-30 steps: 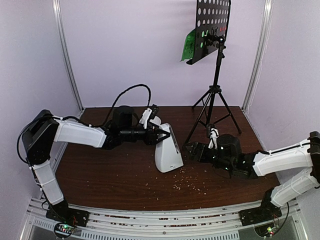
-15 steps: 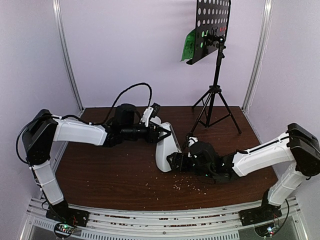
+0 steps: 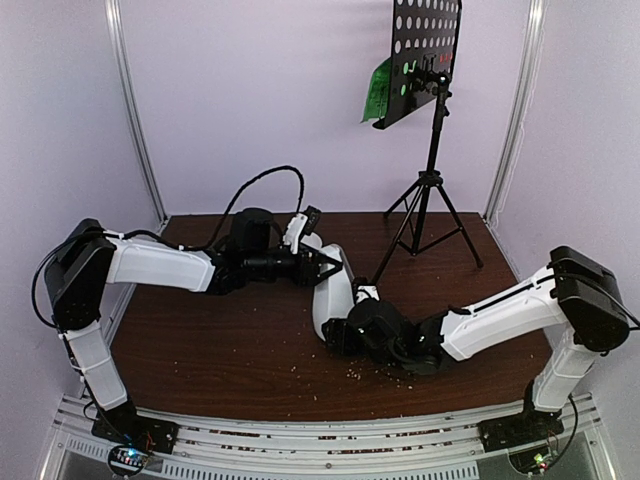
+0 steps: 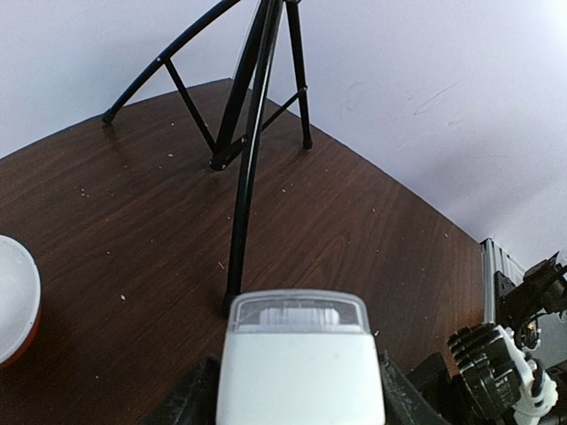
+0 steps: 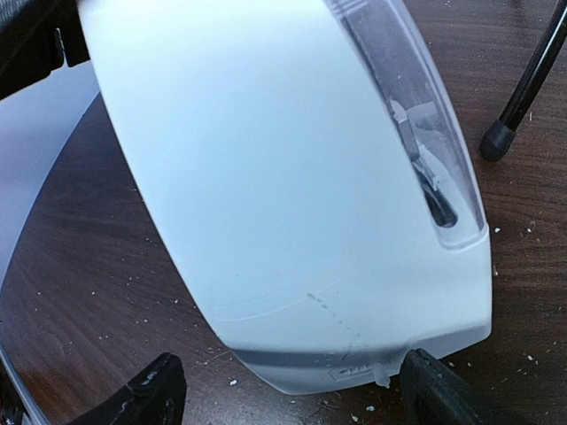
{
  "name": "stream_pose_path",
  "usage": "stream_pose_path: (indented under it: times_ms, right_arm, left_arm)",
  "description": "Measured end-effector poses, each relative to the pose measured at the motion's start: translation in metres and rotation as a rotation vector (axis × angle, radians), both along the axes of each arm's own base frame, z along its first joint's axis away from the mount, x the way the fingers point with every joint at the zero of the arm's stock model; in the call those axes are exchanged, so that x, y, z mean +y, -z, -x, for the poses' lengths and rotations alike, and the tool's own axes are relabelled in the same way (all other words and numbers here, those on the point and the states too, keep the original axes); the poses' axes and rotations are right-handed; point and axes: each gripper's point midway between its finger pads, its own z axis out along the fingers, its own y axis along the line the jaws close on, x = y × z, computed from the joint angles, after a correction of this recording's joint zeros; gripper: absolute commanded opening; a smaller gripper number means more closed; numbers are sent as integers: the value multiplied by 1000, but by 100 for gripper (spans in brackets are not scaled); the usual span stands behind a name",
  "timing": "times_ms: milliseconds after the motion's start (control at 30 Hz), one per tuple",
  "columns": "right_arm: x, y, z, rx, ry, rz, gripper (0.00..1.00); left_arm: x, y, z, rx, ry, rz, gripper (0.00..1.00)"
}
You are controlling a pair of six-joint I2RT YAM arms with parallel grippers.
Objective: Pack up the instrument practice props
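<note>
The white pyramid metronome [image 3: 332, 298] stands tilted mid-table, its clear cover [image 5: 416, 133] facing right. My left gripper [image 3: 326, 266] is shut on its top; in the left wrist view the black fingers [image 4: 189, 400] press both sides of the metronome [image 4: 301, 363]. My right gripper [image 3: 337, 335] is open low at its base. In the right wrist view the fingertips [image 5: 146, 394] straddle the metronome's [image 5: 283, 195] bottom edge. The black music stand [image 3: 432, 150] stands at the back right, with a green page [image 3: 378, 90] behind its perforated desk [image 3: 425, 45]. Red pages are barely visible.
The stand's tripod legs [image 4: 248, 133] spread just behind the metronome, one foot [image 5: 498, 139] close to its right side. A white-and-orange bowl [image 4: 13, 301] sits to the left. Crumbs [image 3: 385, 372] litter the brown table. Walls close in on the back and sides.
My right arm has swept left across the table, from beside the tripod to the metronome's base. My left gripper has kept hold of the metronome's top and barely moved.
</note>
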Motion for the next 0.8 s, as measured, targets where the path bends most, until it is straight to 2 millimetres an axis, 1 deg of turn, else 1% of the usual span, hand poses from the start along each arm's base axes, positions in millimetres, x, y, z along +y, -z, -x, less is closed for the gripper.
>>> stream_pose_path:
  times_ms: [200, 433, 600, 733, 800]
  right_arm:
    - [3, 13, 2, 0, 12, 58, 83]
    - [3, 14, 1, -17, 48, 105, 77]
    - [-1, 14, -3, -29, 83, 128, 61]
    - [-3, 14, -4, -31, 97, 134, 43]
    - [-4, 14, -3, -34, 102, 136, 36]
  left_arm:
    - [-1, 0, 0, 0, -5, -1, 42]
    - [-1, 0, 0, -1, -7, -2, 42]
    - [-2, 0, 1, -3, -9, -3, 42]
    - [-2, 0, 0, -5, -16, -5, 42]
    - [-2, 0, 1, -5, -16, -5, 42]
